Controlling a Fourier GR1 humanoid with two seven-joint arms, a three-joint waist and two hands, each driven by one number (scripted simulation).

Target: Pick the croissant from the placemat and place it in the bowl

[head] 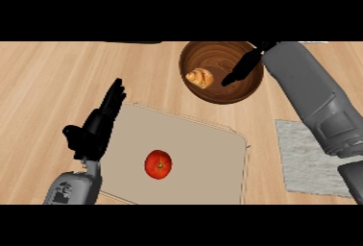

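Note:
The golden croissant (200, 78) lies inside the dark wooden bowl (212, 94) at the top middle of the head view. Above the bowl's right side hangs my right hand (243, 67), fingers straight and pointing down-left, open and a little apart from the croissant. My left hand (99, 126) rests open with fingers up at the left edge of the beige placemat (199, 153). The placemat has no croissant on it.
A red tomato (159, 164) sits in the middle of the beige placemat. A grey cloth (305, 163) lies on the wooden counter at the right, partly under my right forearm (312, 96).

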